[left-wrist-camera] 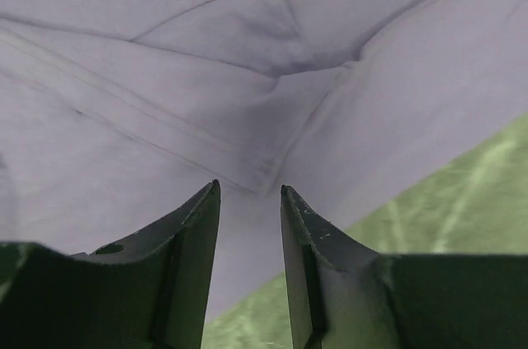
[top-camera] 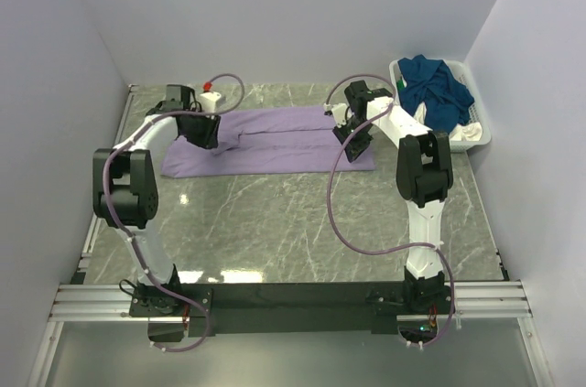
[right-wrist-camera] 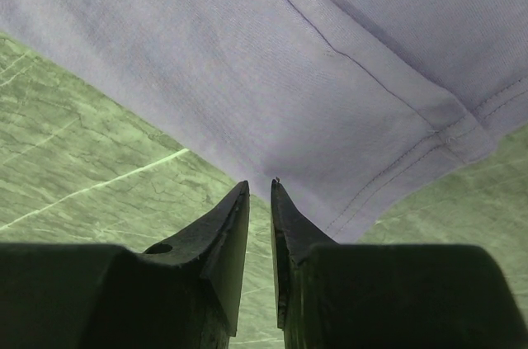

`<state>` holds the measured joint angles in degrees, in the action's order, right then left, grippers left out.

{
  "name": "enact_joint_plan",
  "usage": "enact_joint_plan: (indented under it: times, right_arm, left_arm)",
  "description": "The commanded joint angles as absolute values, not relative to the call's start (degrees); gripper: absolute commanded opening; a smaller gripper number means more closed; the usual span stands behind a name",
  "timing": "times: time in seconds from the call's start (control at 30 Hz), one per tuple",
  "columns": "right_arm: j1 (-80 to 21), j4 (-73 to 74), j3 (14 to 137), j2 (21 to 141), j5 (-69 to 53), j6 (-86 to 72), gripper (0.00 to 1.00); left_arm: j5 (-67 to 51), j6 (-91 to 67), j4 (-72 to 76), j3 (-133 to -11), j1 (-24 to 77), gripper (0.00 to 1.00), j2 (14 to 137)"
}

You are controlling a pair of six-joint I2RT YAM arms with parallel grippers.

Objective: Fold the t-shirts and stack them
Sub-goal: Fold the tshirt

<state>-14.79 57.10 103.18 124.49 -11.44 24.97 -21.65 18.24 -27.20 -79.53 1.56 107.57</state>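
Observation:
A pale lilac t-shirt (top-camera: pixel 275 145) lies flat across the back of the table, folded into a long strip. My left gripper (top-camera: pixel 206 135) hovers over its left part, where a sleeve seam and creases meet. In the left wrist view the left gripper (left-wrist-camera: pixel 249 188) is open, with only the lilac t-shirt (left-wrist-camera: pixel 165 118) below it. My right gripper (top-camera: pixel 351 142) is over the shirt's right end. Seen from the right wrist, the right gripper (right-wrist-camera: pixel 260 184) stands narrowly open at the near edge of the lilac t-shirt (right-wrist-camera: pixel 289 77), holding nothing. A dark teal t-shirt (top-camera: pixel 435 85) is heaped in the basket.
The white slatted basket (top-camera: pixel 481 135) stands at the back right against the wall. A small white fitting with a red top (top-camera: pixel 211 92) is part of the left gripper. Green marbled table (top-camera: pixel 275 222) stretches in front of the shirt. Walls close in on both sides.

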Motion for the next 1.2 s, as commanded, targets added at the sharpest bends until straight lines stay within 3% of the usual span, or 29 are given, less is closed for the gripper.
enact_joint_plan:
  times: [0.0, 0.83, 1.03, 1.17]
  right_arm:
    - [-14.4, 57.1, 104.7, 122.6, -11.6, 25.1, 0.24]
    - [-14.0, 56.4, 103.7, 123.0, -11.3, 25.4, 0.24]
    - [-13.8, 56.5, 103.5, 123.0, -11.3, 25.5, 0.23]
    - [-13.7, 56.3, 103.4, 122.8, -11.3, 25.5, 0.23]
  left_arm:
    - [-11.1, 29.5, -26.8, -80.8, 4.7, 0.41, 105.3]
    - [-7.6, 38.6, -34.7, -85.3, 9.2, 0.45, 113.2]
    - [-7.6, 38.1, -34.3, -86.4, 9.2, 0.35, 113.6]
    - [-7.8, 38.3, -34.8, -87.0, 9.3, 0.2, 113.4]
